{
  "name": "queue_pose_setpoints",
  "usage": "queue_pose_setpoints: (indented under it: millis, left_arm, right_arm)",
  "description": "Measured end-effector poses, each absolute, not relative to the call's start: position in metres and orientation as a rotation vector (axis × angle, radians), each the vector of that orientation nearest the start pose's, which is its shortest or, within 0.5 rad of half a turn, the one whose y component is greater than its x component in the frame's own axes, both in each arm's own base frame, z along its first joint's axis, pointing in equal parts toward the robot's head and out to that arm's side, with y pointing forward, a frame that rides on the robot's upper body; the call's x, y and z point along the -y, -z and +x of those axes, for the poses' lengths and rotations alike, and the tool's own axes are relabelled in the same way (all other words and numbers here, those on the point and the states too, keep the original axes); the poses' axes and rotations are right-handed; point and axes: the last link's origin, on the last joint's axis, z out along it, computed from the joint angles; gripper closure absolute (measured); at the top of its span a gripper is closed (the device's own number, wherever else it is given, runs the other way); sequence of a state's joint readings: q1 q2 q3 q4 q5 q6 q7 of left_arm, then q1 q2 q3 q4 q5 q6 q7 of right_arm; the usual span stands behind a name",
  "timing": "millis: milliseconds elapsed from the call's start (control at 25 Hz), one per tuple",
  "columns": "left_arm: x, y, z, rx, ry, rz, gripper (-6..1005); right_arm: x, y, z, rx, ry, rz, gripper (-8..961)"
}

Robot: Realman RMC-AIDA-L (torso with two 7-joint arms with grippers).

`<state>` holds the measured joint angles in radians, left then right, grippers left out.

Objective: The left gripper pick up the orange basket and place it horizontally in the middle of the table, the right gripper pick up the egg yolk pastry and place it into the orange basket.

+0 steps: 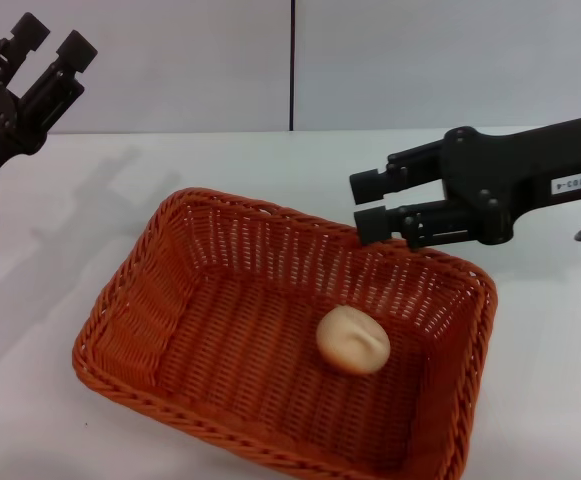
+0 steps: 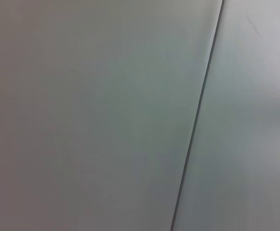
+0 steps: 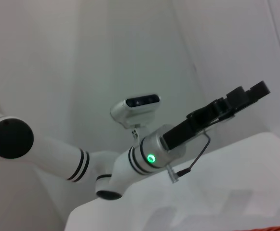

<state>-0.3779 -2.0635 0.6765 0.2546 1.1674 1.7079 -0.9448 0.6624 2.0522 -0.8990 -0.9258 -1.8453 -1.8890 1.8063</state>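
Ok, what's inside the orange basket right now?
One egg yolk pastry lies on the floor of the orange basket, nothing else showing. The near corner is cut off by the frame, so that part can't be checked.

The basket (image 1: 220,330) is woven wicker-like strands, ribbed and rough, with a braided rim. The pastry (image 1: 352,340) inside looks smooth and matt, with a faint crease. The table (image 1: 90,200) is plain, smooth and matt. Both grippers, left (image 1: 50,45) and right (image 1: 370,205), look like matt black plastic.
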Motion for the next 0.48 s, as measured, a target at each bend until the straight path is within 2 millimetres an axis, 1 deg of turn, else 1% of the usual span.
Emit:
queue_pose_setpoints:
  millis: [40,120,160,200,240,320,360,400,480]
  left_arm:
    - [-0.293,-0.037,-0.286,0.513,1.413,-1.903,200]
    - [-0.292,-0.038,-0.287,0.511,1.416,-1.898,200]
    - [-0.292,-0.038,-0.287,0.51,1.416,-1.893,200]
    - [-0.292,-0.038,-0.287,0.51,1.416,-1.893,200]
    - [-0.292,-0.039,-0.287,0.506,1.414,-1.889,200]
    - [-0.292,-0.04,-0.288,0.502,1.412,-1.883,200]
    - [-0.292,-0.04,-0.288,0.5,1.411,-1.878,200]
    - [-0.292,-0.041,-0.289,0.5,1.411,-1.873,200]
    - [-0.292,-0.041,-0.289,0.5,1.411,-1.873,200]
  right_arm:
    - [-0.332,-0.033,0.154,-0.52,-0.826,-3.137,480]
    - [-0.331,-0.037,0.158,-0.502,-0.848,-3.096,480]
    - [-0.331,-0.04,0.165,-0.472,-0.878,-3.039,480]
    - [-0.331,-0.04,0.165,-0.472,-0.878,-3.039,480]
    - [-0.332,-0.043,0.17,-0.445,-0.903,-2.993,480]
    - [-0.331,-0.049,0.181,-0.401,-0.97,-2.886,480]
    - [-0.329,-0.056,0.196,-0.348,-1.061,-2.751,480]
    - [-0.329,-0.056,0.196,-0.348,-1.061,-2.751,480]
    - [-0.323,-0.063,0.212,-0.271,-1.15,-2.586,480]
